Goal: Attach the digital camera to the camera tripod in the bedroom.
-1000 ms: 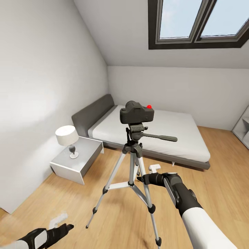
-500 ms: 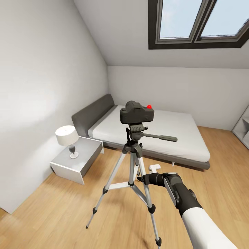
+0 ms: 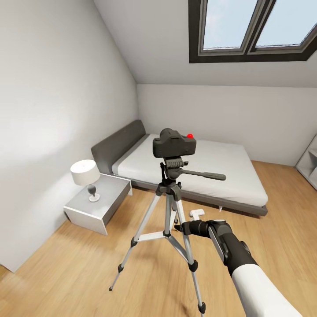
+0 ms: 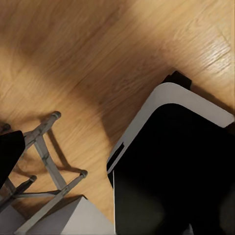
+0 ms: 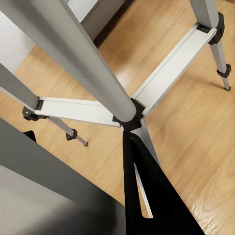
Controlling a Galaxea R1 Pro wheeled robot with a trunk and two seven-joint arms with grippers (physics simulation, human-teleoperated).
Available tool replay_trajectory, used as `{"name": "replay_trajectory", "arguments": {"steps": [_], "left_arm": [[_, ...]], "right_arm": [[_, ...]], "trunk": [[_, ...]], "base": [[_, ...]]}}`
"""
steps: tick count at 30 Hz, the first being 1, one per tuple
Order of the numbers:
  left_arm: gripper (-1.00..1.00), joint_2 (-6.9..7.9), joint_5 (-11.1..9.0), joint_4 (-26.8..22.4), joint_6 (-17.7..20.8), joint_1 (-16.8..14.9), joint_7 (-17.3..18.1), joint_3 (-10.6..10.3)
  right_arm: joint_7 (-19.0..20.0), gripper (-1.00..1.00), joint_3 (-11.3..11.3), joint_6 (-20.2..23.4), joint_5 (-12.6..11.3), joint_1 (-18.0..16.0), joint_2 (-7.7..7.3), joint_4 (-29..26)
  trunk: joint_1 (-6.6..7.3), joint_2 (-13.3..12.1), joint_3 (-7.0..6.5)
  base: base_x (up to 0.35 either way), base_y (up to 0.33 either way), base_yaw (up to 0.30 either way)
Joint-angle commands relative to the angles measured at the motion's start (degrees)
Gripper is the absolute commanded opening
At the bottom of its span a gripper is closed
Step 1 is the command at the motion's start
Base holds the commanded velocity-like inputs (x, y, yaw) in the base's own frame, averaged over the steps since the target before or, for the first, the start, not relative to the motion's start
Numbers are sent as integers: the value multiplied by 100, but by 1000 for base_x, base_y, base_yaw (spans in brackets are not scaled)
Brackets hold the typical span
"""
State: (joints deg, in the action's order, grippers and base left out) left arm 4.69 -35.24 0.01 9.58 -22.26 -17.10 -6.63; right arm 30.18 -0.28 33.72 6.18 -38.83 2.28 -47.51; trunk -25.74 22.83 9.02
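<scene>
The black digital camera [image 3: 174, 145], with a red dot on its top, sits upright on the head of the camera tripod [image 3: 169, 207]. The tripod stands on the wood floor in front of the bed, its long handle pointing right. My right gripper [image 3: 177, 228] hangs low beside the tripod's legs, well below the camera, holding nothing. In the right wrist view its fingers [image 5: 147, 196] form a single dark wedge, shut, close to the tripod's leg brace [image 5: 131, 117]. A dark shape that may belong to my left gripper [image 4: 9, 156] shows near tripod legs [image 4: 46, 156]; its state is unclear.
A grey-framed white bed [image 3: 198, 176] stands behind the tripod. A grey nightstand [image 3: 99, 202] with a white lamp [image 3: 86, 174] is at the left wall. A white shelf [image 3: 308, 165] is at the far right. The robot's own body [image 4: 171, 171] shows in the left wrist view.
My left gripper, seen at the head view's lower left a second ago, has dropped out of that view. The camera, tripod and right arm have not moved.
</scene>
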Motion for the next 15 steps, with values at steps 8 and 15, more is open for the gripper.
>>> {"name": "replay_trajectory", "arguments": {"steps": [8,15], "left_arm": [[100,-121,-21,-1,-17,70,-13,-49],[100,-132,-19,-1,-20,79,-13,-49]], "right_arm": [[48,100,-7,-15,234,-2,-6,102],[48,100,-7,-14,234,-2,-7,102]], "trunk": [[-4,9,13],[-4,9,13]], "base": [[0,0,0],[0,0,0]]}}
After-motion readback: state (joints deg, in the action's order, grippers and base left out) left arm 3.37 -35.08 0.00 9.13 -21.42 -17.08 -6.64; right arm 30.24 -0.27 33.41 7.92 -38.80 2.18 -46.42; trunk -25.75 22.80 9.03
